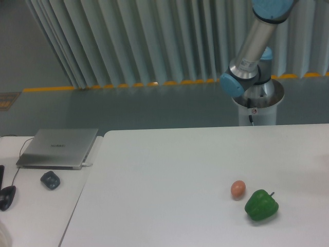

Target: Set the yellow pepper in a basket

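Note:
The yellow pepper is out of view, and so is the basket. Only part of my arm [252, 43] shows, at the top right behind the table; its upper link runs up out of the frame. The gripper itself is not in view.
A green bell pepper [261, 205] and a small brown egg [237, 189] lie side by side on the white table [169, 180], right of centre. On the lower table at left are a closed laptop [59, 147], a dark mouse [50, 179] and a black object [6, 197] at the edge.

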